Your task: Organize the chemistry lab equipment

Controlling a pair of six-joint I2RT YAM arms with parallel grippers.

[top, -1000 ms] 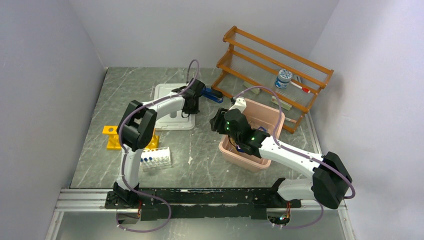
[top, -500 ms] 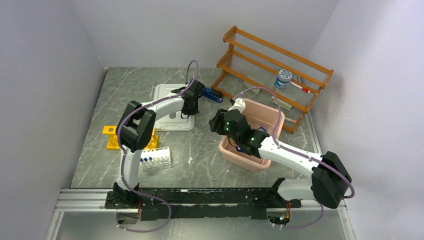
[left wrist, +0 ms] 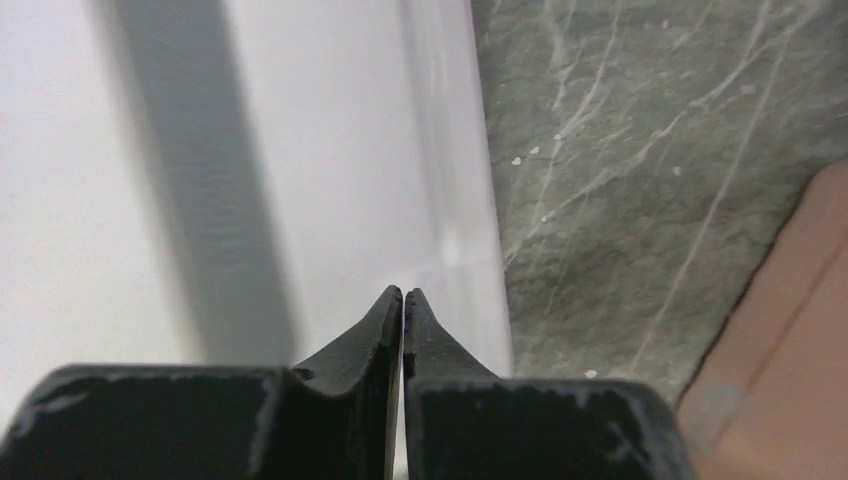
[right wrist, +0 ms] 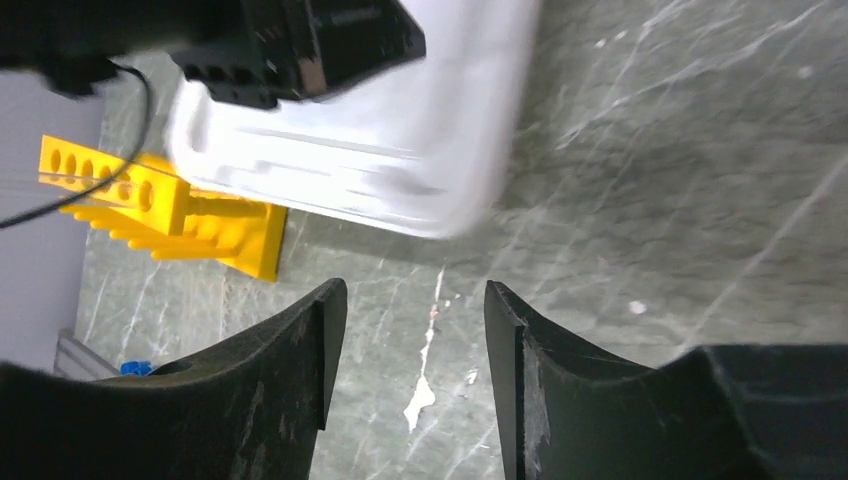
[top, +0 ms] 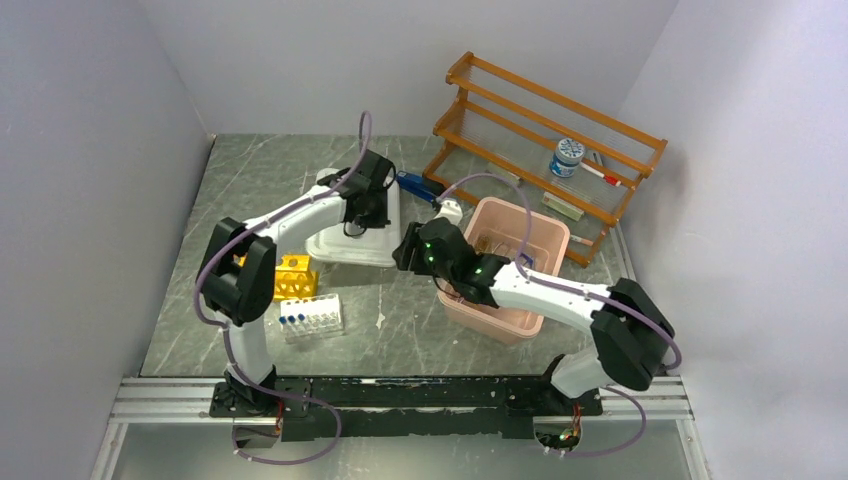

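Nearest the arm bases, the small clear blue-capped tubes [top: 311,318] stand in their pale holder on the grey table [top: 200,300], left of centre, with neither arm touching them. Just behind them sits a yellow rack [top: 290,276], partly hidden by the left arm's elbow.

Over to the middle now. The right gripper [right wrist: 415,300] hangs well above bare tabletop between the white tray [top: 335,245] and the pink bin [top: 505,328]. Its fingers are spread apart with nothing between them, just marbled table showing through the gap. The bin sits right beside it, under the right forearm. Something clear lies inside, but the arm covers too much to say what it is.

Further back, the left gripper [left wrist: 402,298] is down at the white tray, near its right-hand edge, with its two fingertips pressed together. The wrist view is too close to say whether a thin lip of the tray is pinched between them.

Behind the tray, a blue stapler [top: 415,186] lies on the table near the foot of the wooden shelf [top: 460,72]. At the very back, a blue-capped bottle [top: 567,157] stands upright on that shelf.
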